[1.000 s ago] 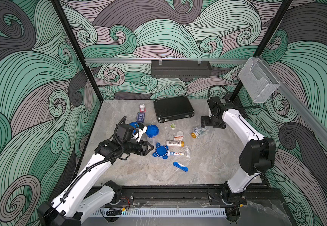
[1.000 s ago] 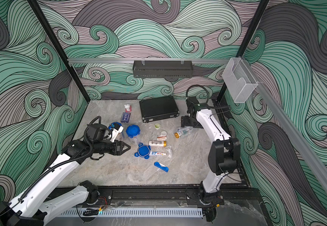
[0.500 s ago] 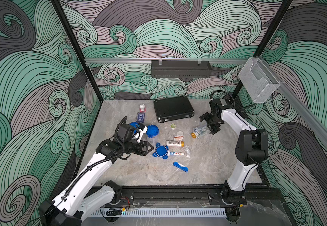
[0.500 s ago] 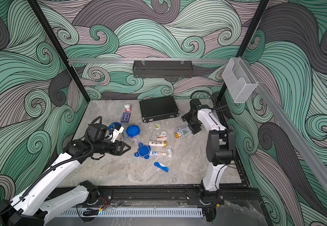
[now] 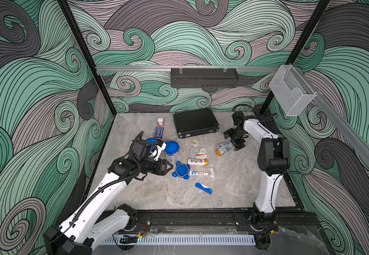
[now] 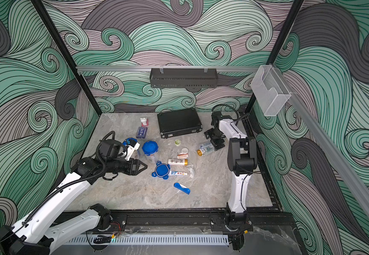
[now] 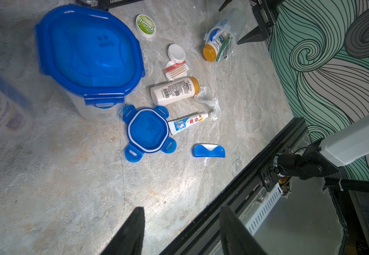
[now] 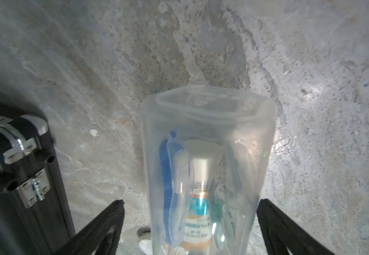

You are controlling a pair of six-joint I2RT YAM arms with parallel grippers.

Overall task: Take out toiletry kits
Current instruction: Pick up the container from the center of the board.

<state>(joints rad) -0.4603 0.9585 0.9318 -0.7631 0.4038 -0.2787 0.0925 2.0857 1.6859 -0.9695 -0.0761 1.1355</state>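
Observation:
A lidless clear tumbler (image 5: pixel 224 148) lies on its side, holding a gold-capped bottle and a blue toothbrush. My right gripper (image 8: pixel 191 204) straddles its base end, open, with a gap on each side. Two blue-lidded tumblers stand at the left: one (image 5: pixel 172 150) free, the other (image 5: pixel 150 141) behind my left wrist. A loose blue lid (image 7: pixel 148 130), a gold-capped white bottle (image 7: pixel 174 90), a toothpaste tube (image 7: pixel 188 122) and a blue folding comb lie mid-table. My left gripper (image 5: pixel 168 167) hovers open and empty just left of the lid.
The black briefcase (image 5: pixel 195 122) lies shut at the back, close beside my right gripper (image 5: pixel 233 141). A dark-blue card box (image 5: pixel 158 132) and a small white-and-red item (image 5: pixel 160 121) sit to its left. A green round tablet (image 5: pixel 195 142) and cotton swabs (image 7: pixel 176 69) lie between.
My right arm has folded back and its gripper has swung from beside the briefcase onto the lying tumbler, jaws narrowing a little. The left arm has not moved.

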